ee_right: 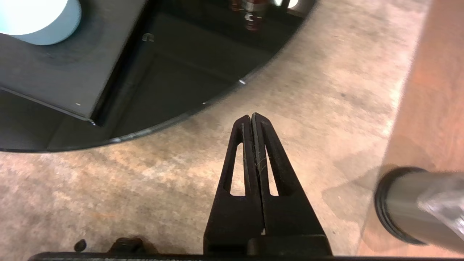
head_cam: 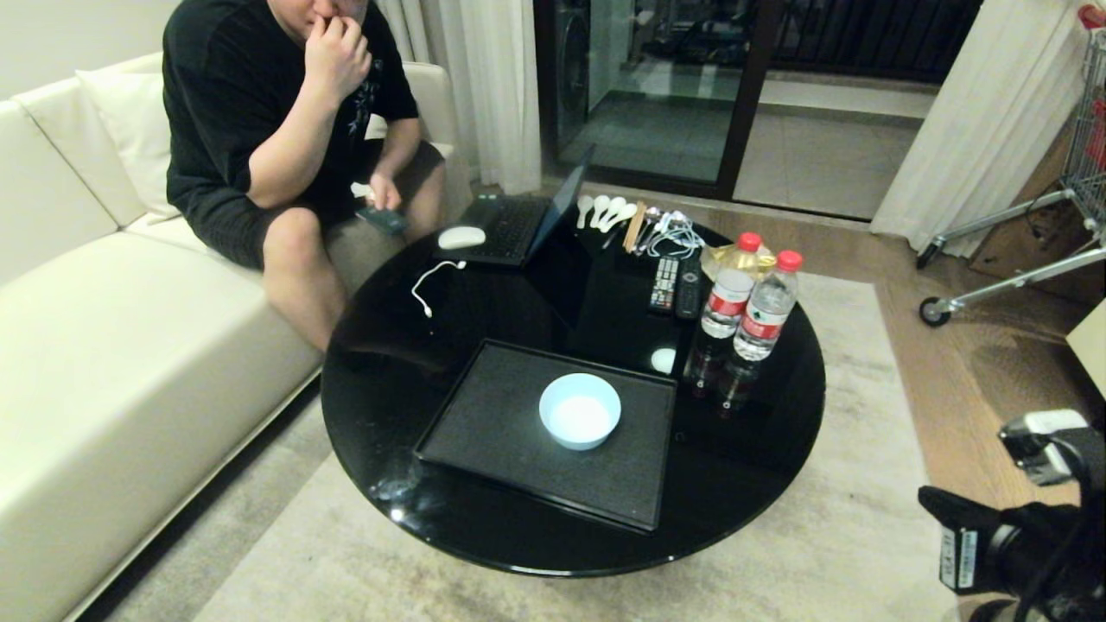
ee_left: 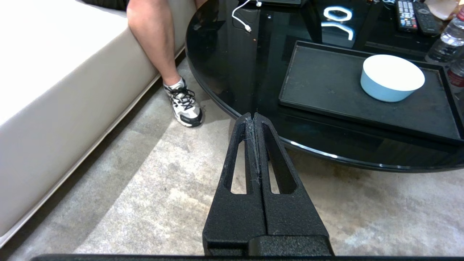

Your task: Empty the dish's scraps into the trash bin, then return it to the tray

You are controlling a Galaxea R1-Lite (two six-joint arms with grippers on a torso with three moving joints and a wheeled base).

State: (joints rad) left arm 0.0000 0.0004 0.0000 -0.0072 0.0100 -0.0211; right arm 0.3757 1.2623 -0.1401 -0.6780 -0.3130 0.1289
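Observation:
The dish [head_cam: 580,411], a small pale blue bowl, stands upright on the black tray [head_cam: 484,415] on the round black table. Its inside shows plain white, and the scraps are out of view. In the left wrist view my left gripper [ee_left: 253,115] hangs shut and empty over the carpet, short of the table's near edge, with the dish [ee_left: 392,78] beyond it. My right gripper [ee_right: 251,116] is shut and empty too, above the carpet just off the table's rim. The steel trash bin [ee_right: 406,204] with its clear liner shows blurred beside it, and the tray's corner [ee_right: 54,79] lies on the other side.
A person [head_cam: 285,130] sits on the white sofa [head_cam: 104,345], one shoe [ee_left: 184,103] by the table's edge. A laptop [head_cam: 518,226], two water bottles [head_cam: 750,307], remotes [head_cam: 676,285], spoons [head_cam: 605,210] and a white cable [head_cam: 432,285] crowd the table's far half.

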